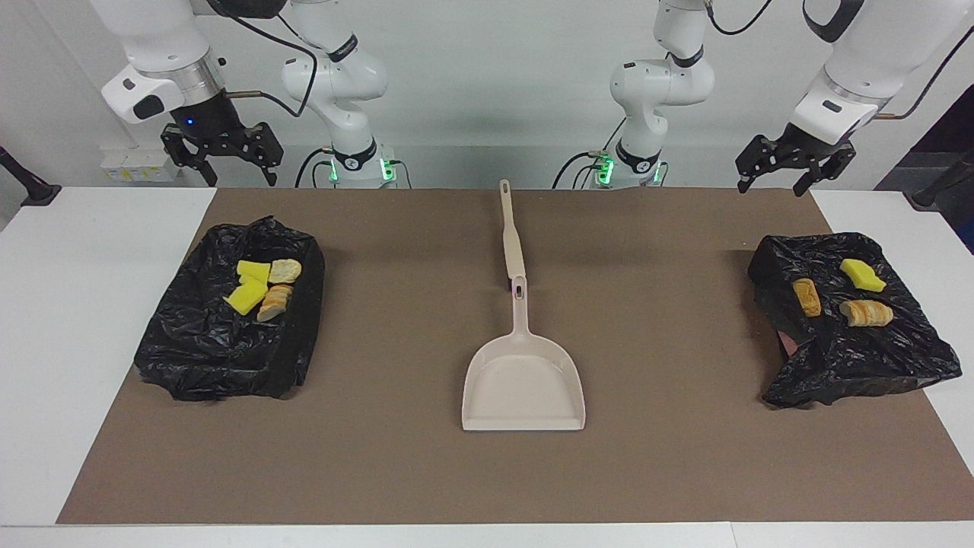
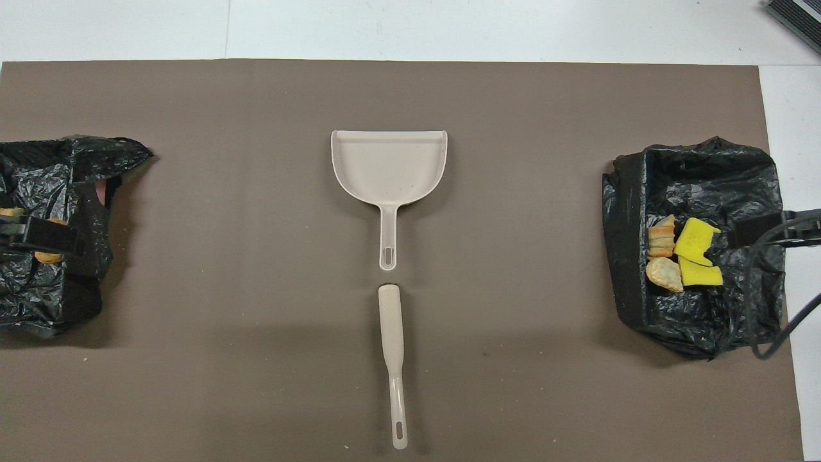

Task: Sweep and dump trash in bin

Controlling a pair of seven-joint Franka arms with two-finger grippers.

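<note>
Trash lies in two black-bagged bins. The bin (image 1: 221, 358) at the right arm's end holds yellow sponge chunks (image 1: 247, 297) and bread pieces (image 1: 283, 271). On the bin (image 1: 852, 358) at the left arm's end lie a yellow sponge (image 1: 862, 275) and two bread pieces (image 1: 866, 313). A beige dustpan (image 1: 523, 384) lies mid-table, with a beige brush (image 1: 511, 236) lying in line with its handle, nearer to the robots. My right gripper (image 1: 228, 171) hangs open and empty high over its bin. The left gripper (image 1: 784, 173) is open and empty over the other bin.
A brown mat (image 1: 670, 457) covers most of the white table (image 1: 68, 304). In the overhead view the dustpan (image 2: 388, 163) and the brush (image 2: 392, 346) lie in the mat's middle, and a black cable (image 2: 770, 308) hangs over the bin at the right arm's end.
</note>
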